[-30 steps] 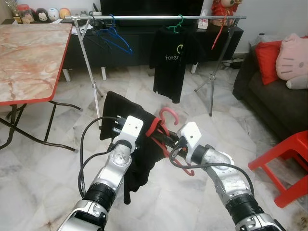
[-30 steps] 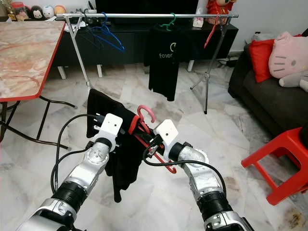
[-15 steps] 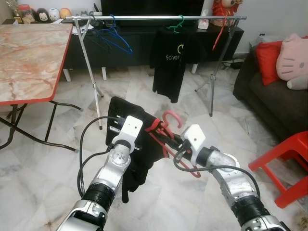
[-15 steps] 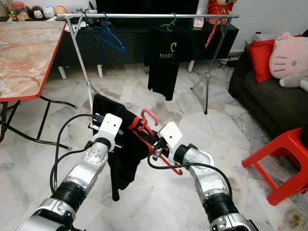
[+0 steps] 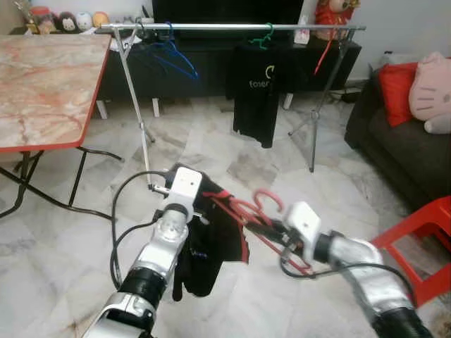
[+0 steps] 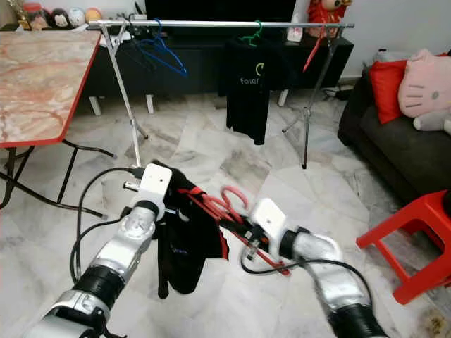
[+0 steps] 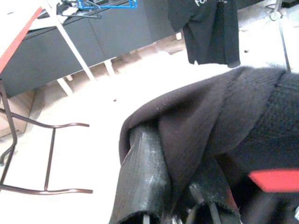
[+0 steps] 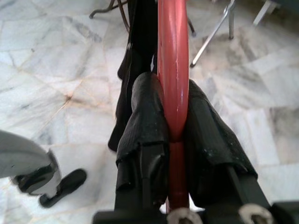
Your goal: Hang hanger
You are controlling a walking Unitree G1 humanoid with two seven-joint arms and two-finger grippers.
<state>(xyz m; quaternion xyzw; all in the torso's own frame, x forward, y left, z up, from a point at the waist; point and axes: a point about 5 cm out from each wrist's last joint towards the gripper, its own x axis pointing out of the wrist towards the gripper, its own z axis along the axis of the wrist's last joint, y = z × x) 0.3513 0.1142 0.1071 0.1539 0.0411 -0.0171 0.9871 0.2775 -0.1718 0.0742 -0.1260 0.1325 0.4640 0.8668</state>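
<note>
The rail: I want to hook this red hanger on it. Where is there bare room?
On the rail, two bare stretches: between the blue hanger and the black T-shirt, and between that shirt and the red hanger by the right leg. The left end is crowded.

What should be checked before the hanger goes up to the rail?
1. Right gripper shut on the red hanger: ok.
2. Left gripper holding the black garment: ok, fabric lies over its fingers.
3. Garment seated evenly on the hanger: not ok, it is bunched toward the left end and hangs down.
4. Hook free and pointing up: ok.
5. Free stretch on the rail between the blue hangers and the hung shirt: ok.
6. Rail within reach from here: cannot tell.
</note>
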